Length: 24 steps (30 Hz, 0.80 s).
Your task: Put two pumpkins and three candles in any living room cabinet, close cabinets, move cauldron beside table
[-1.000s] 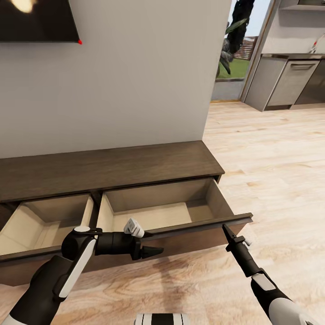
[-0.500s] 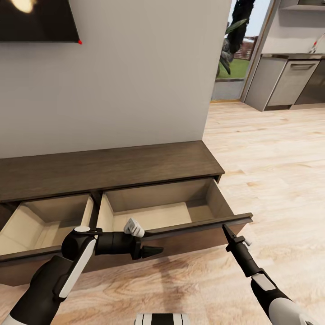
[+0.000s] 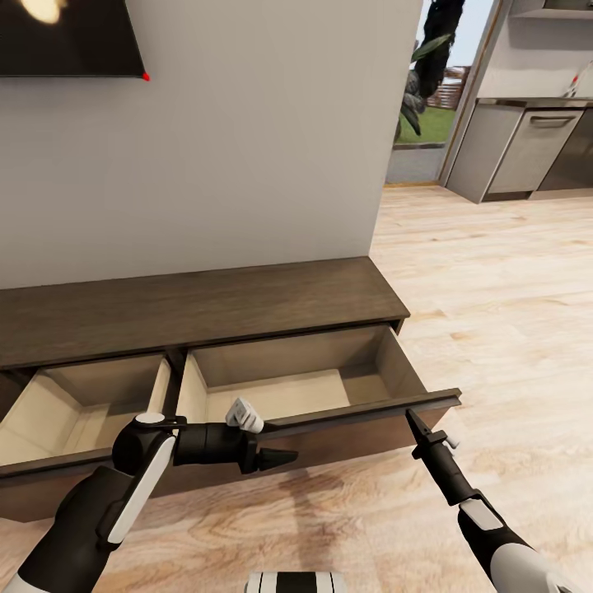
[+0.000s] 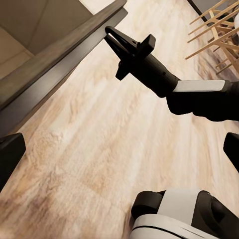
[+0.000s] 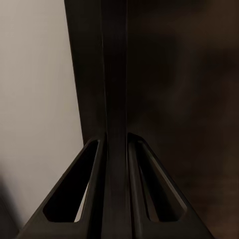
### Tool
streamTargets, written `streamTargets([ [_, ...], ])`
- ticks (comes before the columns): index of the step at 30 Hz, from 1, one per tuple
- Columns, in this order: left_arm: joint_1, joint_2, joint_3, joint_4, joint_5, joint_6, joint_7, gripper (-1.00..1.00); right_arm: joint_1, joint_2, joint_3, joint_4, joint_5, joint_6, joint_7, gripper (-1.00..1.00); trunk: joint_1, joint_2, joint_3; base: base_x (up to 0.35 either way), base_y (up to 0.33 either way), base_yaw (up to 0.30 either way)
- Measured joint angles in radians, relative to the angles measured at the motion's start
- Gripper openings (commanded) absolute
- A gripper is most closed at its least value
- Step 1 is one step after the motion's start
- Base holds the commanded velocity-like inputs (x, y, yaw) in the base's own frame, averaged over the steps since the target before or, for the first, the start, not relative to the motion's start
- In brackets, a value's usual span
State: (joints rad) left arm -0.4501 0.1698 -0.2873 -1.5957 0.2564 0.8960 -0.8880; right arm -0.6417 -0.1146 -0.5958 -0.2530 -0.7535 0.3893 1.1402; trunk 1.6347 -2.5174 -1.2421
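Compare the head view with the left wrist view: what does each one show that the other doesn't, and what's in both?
Head view: the cabinet with its dark top, the pale insides of its two open drawers, and the wall screen. Left wrist view: slanted wooden rods beyond the right arm. Both: the right pincer at the top edge of the right drawer front, and the wood floor.

Standing on a pale wood floor (image 3: 494,296) against the wall: a long dark cabinet (image 3: 198,305), bare top, two drawers pulled open.
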Motion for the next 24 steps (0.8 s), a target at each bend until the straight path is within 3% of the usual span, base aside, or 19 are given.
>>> streamTargets([
  [9,0.0,0.0,0.0,0.0,0.0,0.0,0.0,1.0,0.0,0.0,-0.001,0.0,0.001,-0.001,0.0,-1.0,0.0,0.0,0.0,0.0,0.0,0.0],
  [10,0.0,0.0,0.0,0.0,0.0,0.0,0.0,1.0,0.0,0.0,-0.001,0.0,0.001,-0.001,0.0,1.0,0.0,0.0,0.0,0.0,0.0,0.0],
  [11,0.0,0.0,0.0,0.001,0.0,0.0,0.0,1.0,0.0,0.023,0.034,0.0,0.001,0.01,0.013,1.0,0.0,0.0,0.0,0.0,0.0,0.0],
  [12,0.0,0.0,0.0,0.001,0.0,0.0,0.0,1.0,-0.001,0.026,0.033,-0.001,0.0,0.011,0.013,1.0,0.0,0.0,0.0,0.0,0.0,0.0],
  [24,0.0,0.0,0.0,0.001,0.0,0.0,0.0,1.0,-0.001,0.026,0.033,-0.001,0.0,0.011,0.011,1.0,0.0,0.0,0.0,-0.004,0.0,0.0],
])
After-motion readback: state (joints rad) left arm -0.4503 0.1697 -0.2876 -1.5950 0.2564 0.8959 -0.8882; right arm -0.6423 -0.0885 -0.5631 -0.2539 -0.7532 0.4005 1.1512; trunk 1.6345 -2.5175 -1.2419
